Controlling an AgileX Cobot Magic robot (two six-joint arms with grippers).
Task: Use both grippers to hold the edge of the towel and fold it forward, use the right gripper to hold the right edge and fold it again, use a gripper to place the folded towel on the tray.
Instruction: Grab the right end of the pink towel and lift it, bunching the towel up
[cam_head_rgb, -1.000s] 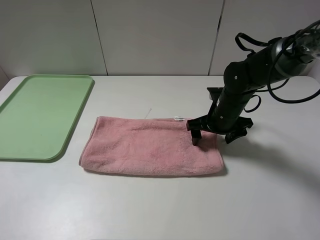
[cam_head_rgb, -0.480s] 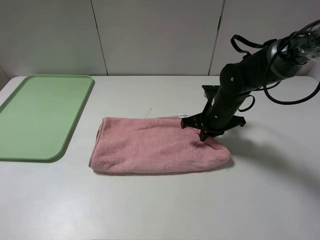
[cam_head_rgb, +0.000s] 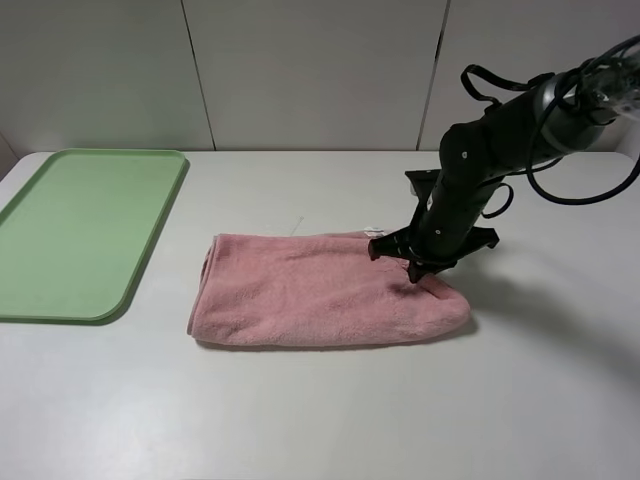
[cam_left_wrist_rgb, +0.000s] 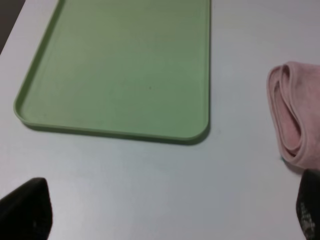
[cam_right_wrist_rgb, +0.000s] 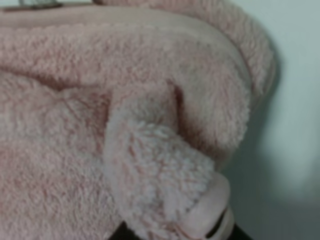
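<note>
high view, left to right. tray (cam_head_rgb: 80, 235) lies flat on the bench (cam_head_rgb: 320, 420), left of the towel (cam_head_rgb: 320, 292). it is near the towel but not touching, with a strip of bare bench between them. the towel is folded into a long pink band lying crosswise on the bench. a small white tag (cam_head_rgb: 376, 231) sticks out at the towel's far hem, toward its right end. right claw (cam_head_rgb: 418, 268) is down on the towel just right of that tag, at the far right corner. its arm rises away to the right of the towel. the cloth bulges a little at the towel's right end, on the near side of the claw.

left wrist view. left claw (cam_left_wrist_rgb: 167, 212) shows only here: two dark fingertips at the frame's lower corners, spread wide with bare bench between them, so open. it hangs left of the towel, by the tray's near rim. this view also gives the towel's left end edge-on, with stacked layers curling round each other. the high view shows that end only as a rounded pink edge.

right wrist view. very close and soft in focus. it shows what the arm hides from the high camera: a tuft of terry pinched up between the dark fingers, so the right claw is closed on the towel's cloth. the hem runs across behind the pinch. pale bench shows past the towel's rounded end.
</note>
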